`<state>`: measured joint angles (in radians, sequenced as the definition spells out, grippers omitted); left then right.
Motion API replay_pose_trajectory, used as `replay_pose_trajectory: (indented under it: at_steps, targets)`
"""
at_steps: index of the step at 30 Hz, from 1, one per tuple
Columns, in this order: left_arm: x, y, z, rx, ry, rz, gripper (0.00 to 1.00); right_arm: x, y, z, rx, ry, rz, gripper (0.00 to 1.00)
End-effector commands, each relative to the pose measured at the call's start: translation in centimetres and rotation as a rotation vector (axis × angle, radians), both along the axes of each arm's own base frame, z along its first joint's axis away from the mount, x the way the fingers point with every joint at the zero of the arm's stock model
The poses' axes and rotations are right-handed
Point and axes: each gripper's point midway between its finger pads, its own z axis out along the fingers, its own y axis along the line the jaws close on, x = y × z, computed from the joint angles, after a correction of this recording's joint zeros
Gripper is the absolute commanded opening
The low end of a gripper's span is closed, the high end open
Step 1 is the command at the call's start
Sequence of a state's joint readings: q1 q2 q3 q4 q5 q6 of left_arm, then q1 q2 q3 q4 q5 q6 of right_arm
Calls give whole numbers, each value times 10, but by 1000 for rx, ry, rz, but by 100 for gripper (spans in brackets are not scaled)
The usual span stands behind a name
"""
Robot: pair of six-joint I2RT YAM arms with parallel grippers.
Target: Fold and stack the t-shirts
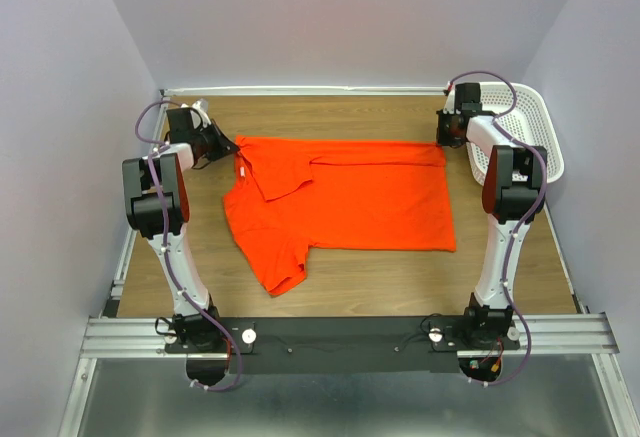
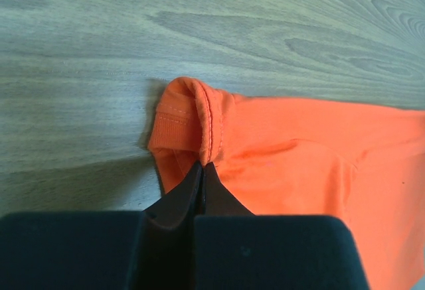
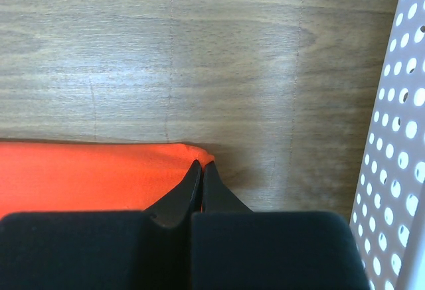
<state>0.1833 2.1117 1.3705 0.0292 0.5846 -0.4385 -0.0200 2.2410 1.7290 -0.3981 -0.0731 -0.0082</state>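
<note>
While the t-shirt point(image 1: 350, 202) is lying flat on the table point(image 1: 400, 277), long axis left to right, its far edge is being pinched at both ends: collar end by the left gripper point(image 1: 234, 145), hem corner by the right gripper point(image 1: 443, 138), jaws pressed together on cloth. The rest is lying nearward of both, so a fold toward the near edge is probably being prepared.

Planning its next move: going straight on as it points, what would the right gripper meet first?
The right gripper pinches a corner of the plain orange-red fabric t-shirt; straight beyond, probably just the wooden tabletop.
</note>
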Motion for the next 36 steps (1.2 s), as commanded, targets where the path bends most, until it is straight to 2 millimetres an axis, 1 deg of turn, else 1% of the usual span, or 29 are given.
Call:
replay_pose_trajectory:
  at_steps: [1, 3, 4, 6, 7, 10, 12, 20, 22, 28, 34, 36]
  targets:
    - [3, 15, 13, 17, -40, 39, 0, 4, -17, -3, -33, 5, -33, 1]
    - [3, 13, 16, 8, -52, 30, 14, 3, -14, -5, -22, 9, -17, 3]
    - [1, 13, 18, 5, -57, 31, 25, 3, -10, -3, -8, 6, 0, 6]
    - [4, 15, 29, 19, -94, 41, 34, 3, -7, -3, 4, 5, 13, 7]
    - [5, 18, 38, 25, -115, 56, 38, 3, -5, -3, 11, 5, 21, 7]
    - [11, 21, 51, 21, -152, 61, 41, 2, -3, -7, 20, 14, 27, 7]
    - [14, 18, 50, 8, -149, 49, 41, 1, -3, -7, 24, 14, 28, 7]
    - [25, 8, 24, -53, -89, 10, 43, 0, -2, -12, 26, 22, 33, 7]
    - [28, 2, 21, -67, -83, 0, 43, 0, -2, -12, 28, 24, 33, 6]
    - [39, -9, 21, -82, -80, -5, 43, 0, -1, -12, 31, 24, 34, 7]
    - [44, -17, 15, -82, -54, -8, 43, 0, -1, -13, 30, 25, 36, 7]
    - [46, -15, 11, -73, -42, 4, 43, -1, -1, -13, 32, 25, 35, 7]
